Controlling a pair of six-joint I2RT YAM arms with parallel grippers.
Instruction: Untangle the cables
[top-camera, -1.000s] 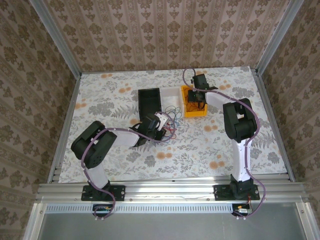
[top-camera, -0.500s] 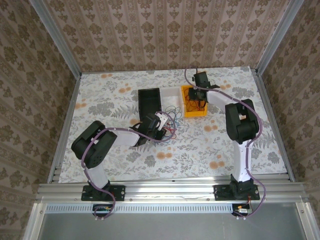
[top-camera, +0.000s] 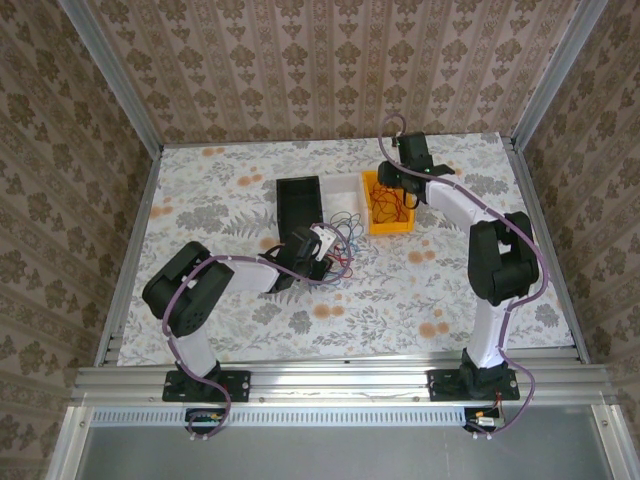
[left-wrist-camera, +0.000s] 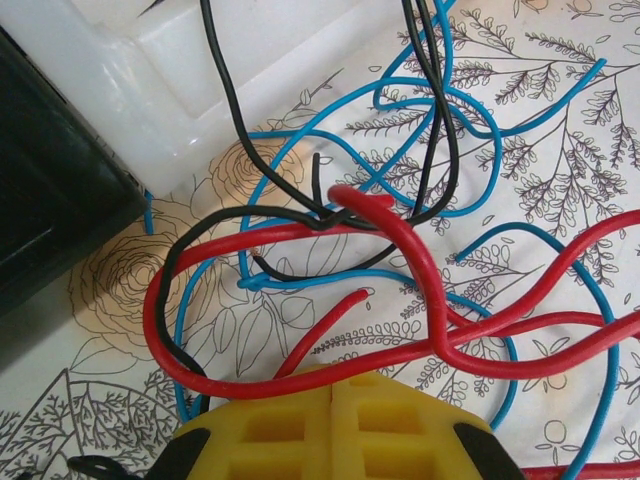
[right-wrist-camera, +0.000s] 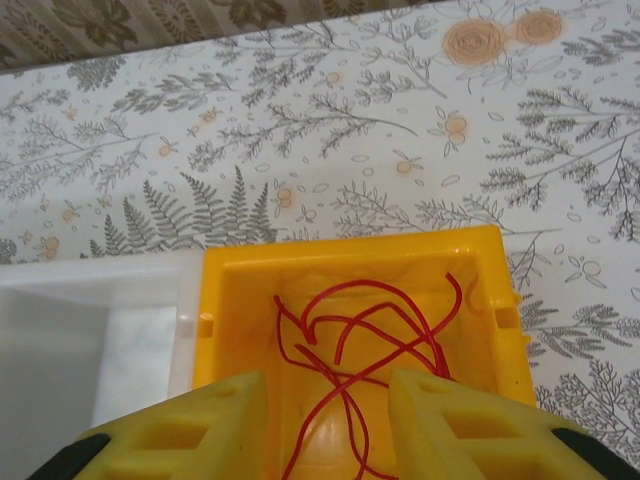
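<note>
Worktop (top-camera: 230, 180) carries black bin (top-camera: 298, 200), white bin (top-camera: 345, 187) and yellow bin (right-wrist-camera: 350, 252) in a row toward its far edge. Red, blue and black cables (left-wrist-camera: 400, 230) lie tangled mid-worktop, just short of the white bin. Several red cables lie loose in the yellow bin, with right fingers (right-wrist-camera: 200, 420) spread above it. The left fingers (left-wrist-camera: 270, 430), pressed together, sit at the tangle's red strand.

Bare tabletop (top-camera: 200, 190) open at far left and near right, black bin (top-camera: 298, 200), white bin (top-camera: 345, 190) and yellow bin (top-camera: 390, 231) walling the far middle side by side, cables (top-camera: 345, 238) sprawled loose just before them
</note>
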